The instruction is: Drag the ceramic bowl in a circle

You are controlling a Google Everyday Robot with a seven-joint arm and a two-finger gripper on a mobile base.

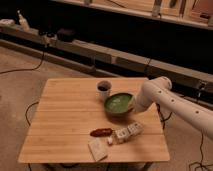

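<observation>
The ceramic bowl [118,104] is round, green and glossy with a pale speckled inside. It sits on the wooden table [65,125], right of centre, close to the small whitish cup [103,90] with dark contents. My gripper [132,106] is at the bowl's right rim, at the end of the white arm [165,100] that comes in from the right. The arm hides most of the gripper.
A red oblong item [101,132], a whitish packet [126,133] and a pale flat piece [97,149] lie near the table's front edge. Behind the table runs a dark bench with cables and a spray bottle [21,20].
</observation>
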